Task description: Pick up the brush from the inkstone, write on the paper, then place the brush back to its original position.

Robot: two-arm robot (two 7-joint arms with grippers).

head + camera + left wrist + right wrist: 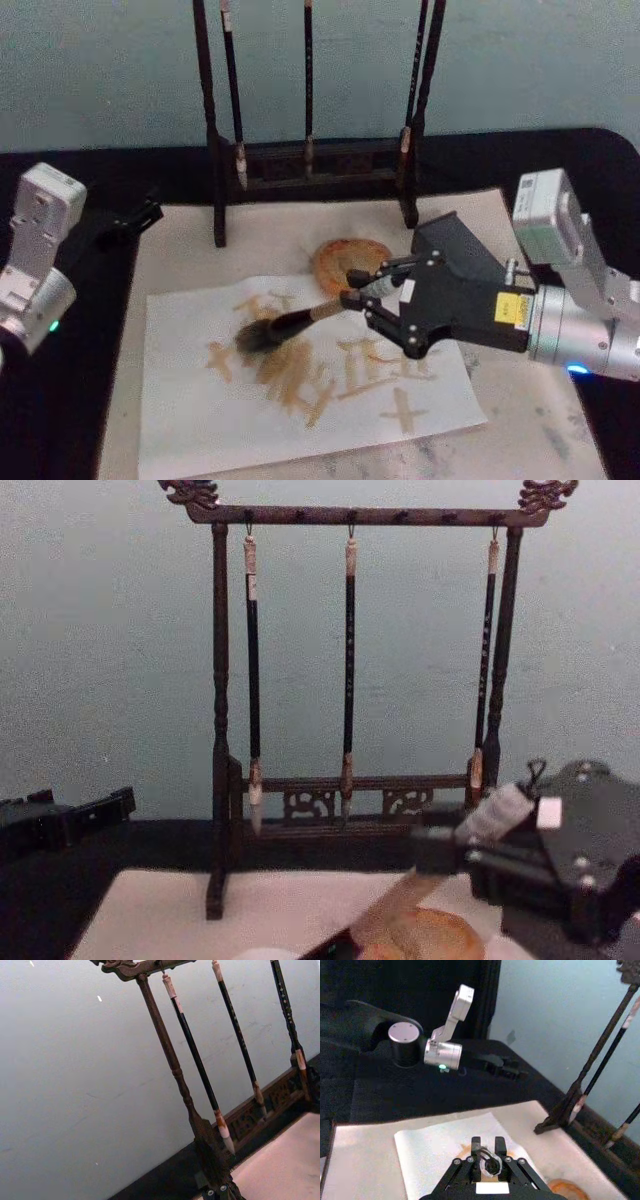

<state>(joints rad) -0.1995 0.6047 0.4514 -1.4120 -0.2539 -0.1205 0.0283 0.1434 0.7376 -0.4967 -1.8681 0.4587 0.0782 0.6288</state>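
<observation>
**Right claw clamped on the brush, bristles on the paper**

Head view: the right gripper (352, 298) is closed on the handle of the brush (290, 323). The bristle head slants away from the fingertips toward the robot's left and sits on the paper (190, 420) among tan strokes. The inkstone (345, 258) lies just beyond the claw. The paper rests on a beige mat (180, 245) over a black table (60, 420). A dark brush rack (310, 165) stands farther off against a pale blue-green wall (100, 70). The left gripper (128, 222) is parked well apart, at the mat's left edge.

Left wrist view: slim brushes (197, 1060) hang from the rack in front of the wall.

Right wrist view: both fingers (476, 1146) pinch the handle, with the paper ahead of them.

Chest view: the inkstone sits just below the claw, and the rack stands behind.
</observation>
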